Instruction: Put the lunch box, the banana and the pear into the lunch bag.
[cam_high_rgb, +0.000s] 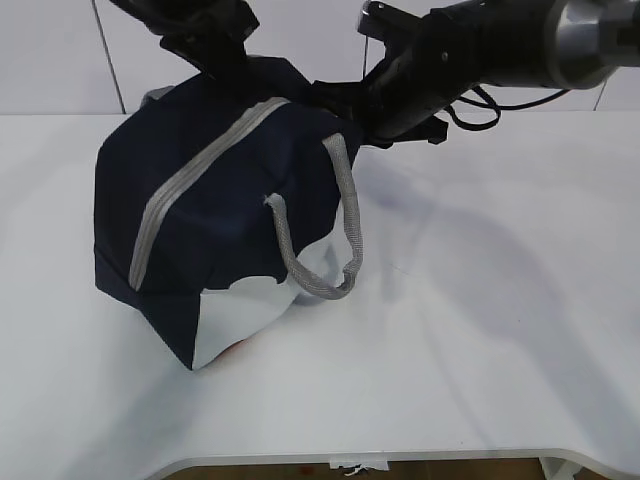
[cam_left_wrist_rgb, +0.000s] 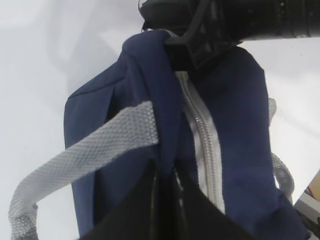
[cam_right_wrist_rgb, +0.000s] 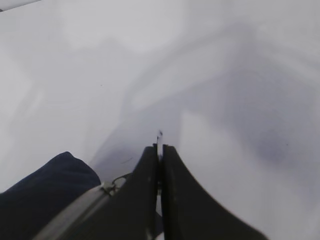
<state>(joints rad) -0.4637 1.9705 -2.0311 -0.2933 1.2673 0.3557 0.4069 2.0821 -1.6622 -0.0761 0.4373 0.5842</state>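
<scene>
Bench (cam_high_rgb: 480, 350): white, its front edge nearest the exterior camera.

Lunch bag (cam_high_rgb: 230, 210): navy fabric, tilted up on one lower corner, white lower panel facing front. Its upper end is raised toward both arms. The grey zipper strip (cam_high_rgb: 195, 185) runs diagonally across the upturned face and looks closed along the length visible. One grey loop handle (cam_high_rgb: 320, 250) hangs down the front face, below and in front of the right pincer; a second handle (cam_left_wrist_rgb: 85, 155) crosses the left wrist view just beside the left pincer's tips.

Left pincer (cam_left_wrist_rgb: 165, 175): fingers drawn together with a fold of the bag's navy fabric pinched between them, right beside the zipper strip. In the exterior view this arm comes down onto the bag's rear top edge.

Right pincer (cam_right_wrist_rgb: 160, 150): fingers pressed together with no gap visible. Its wrist view shows a small metal piece by the zipper's end (cam_right_wrist_rgb: 107, 187), just to the side of the fingers. Cannot tell whether the pincer holds anything. In the left wrist view its black body sits at the far end of the zipper, against the fabric.

Lunch box, banana, pear: not visible in any view. A small reddish spot shows under the bag's lower front corner; too small to identify.
</scene>
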